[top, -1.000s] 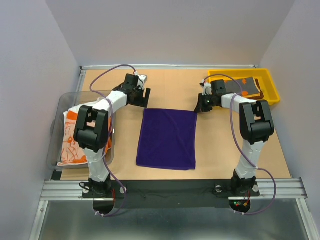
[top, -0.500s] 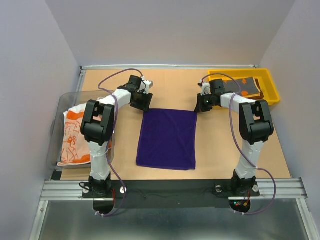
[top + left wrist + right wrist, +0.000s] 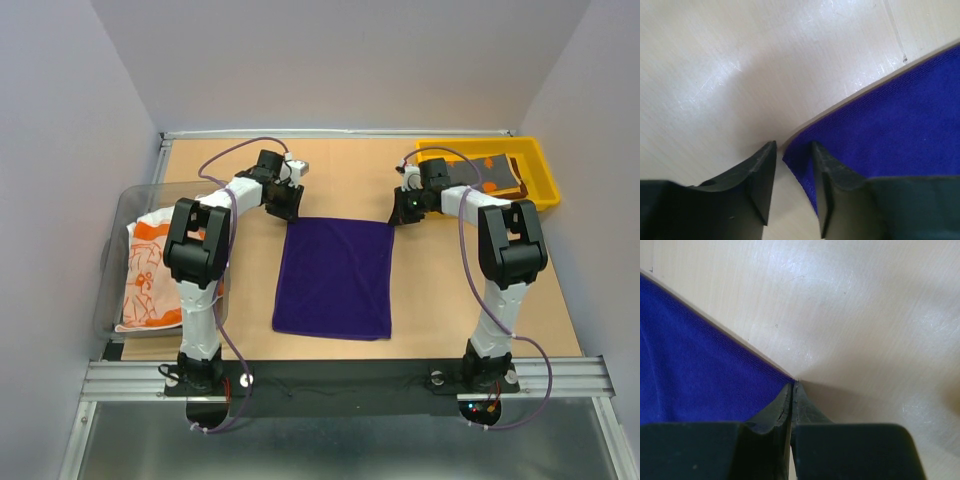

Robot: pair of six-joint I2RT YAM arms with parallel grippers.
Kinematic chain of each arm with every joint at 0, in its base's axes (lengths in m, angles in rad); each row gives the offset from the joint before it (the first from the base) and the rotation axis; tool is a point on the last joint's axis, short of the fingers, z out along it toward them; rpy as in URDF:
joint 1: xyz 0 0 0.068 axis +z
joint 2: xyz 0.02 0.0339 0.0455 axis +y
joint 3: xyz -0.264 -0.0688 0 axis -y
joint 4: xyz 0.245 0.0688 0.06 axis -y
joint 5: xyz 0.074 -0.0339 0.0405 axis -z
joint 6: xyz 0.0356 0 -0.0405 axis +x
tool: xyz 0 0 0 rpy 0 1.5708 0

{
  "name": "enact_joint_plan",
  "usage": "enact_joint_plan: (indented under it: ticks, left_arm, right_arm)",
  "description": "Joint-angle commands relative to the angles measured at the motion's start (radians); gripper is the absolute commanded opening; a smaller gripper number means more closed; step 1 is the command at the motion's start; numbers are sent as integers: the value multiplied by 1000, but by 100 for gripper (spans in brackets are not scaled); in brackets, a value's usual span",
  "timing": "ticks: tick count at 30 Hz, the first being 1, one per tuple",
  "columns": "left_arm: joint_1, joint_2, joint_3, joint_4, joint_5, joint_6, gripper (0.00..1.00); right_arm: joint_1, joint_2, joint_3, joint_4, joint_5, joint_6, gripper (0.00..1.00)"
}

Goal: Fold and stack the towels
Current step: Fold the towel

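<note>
Lying flat and unfolded at the middle of the worktop, the purple towel has no fold in it yet. The right tool is pinched shut on its far right corner; the left tool stands narrowly parted around the far left corner, not clamped. A patterned towel waits in the clear bin, and a dark towel sits in the yellow tray. Most work remains. No readable writing shows.
</note>
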Motion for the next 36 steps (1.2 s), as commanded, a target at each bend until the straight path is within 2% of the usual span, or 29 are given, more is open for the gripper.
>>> enact_joint_plan:
  ticks: [1,6,9,11,14,15,20,27,36]
  left_arm:
    - [0,39,-6,-50,30,7,42]
    - [0,57,-15,-76,11,7,36]
    - [0,59,-28,-75,17,2,23]
    - [3,60,-32,-72,8,2,20]
    - [13,53,-35,-64,20,2,7]
    - [23,49,-37,-58,23,1,0]
    - [54,-12,-22,-24,26,-9,0]
    - [60,-233,-110,166,2,-12,0]
    - [50,-596,-222,350,22,4,0]
  right_arm:
    - [5,18,-31,-87,103,-47,1]
    - [5,12,-28,-88,107,-50,1]
    - [5,12,-17,-87,105,-50,1]
    - [5,11,-3,-88,105,-52,1]
    - [5,11,18,-88,100,-46,1]
    - [5,11,41,-88,88,-43,1]
    - [5,3,136,-84,50,-32,1]
    - [8,-86,248,-46,35,-75,1]
    - [13,-365,212,-6,34,-165,1]
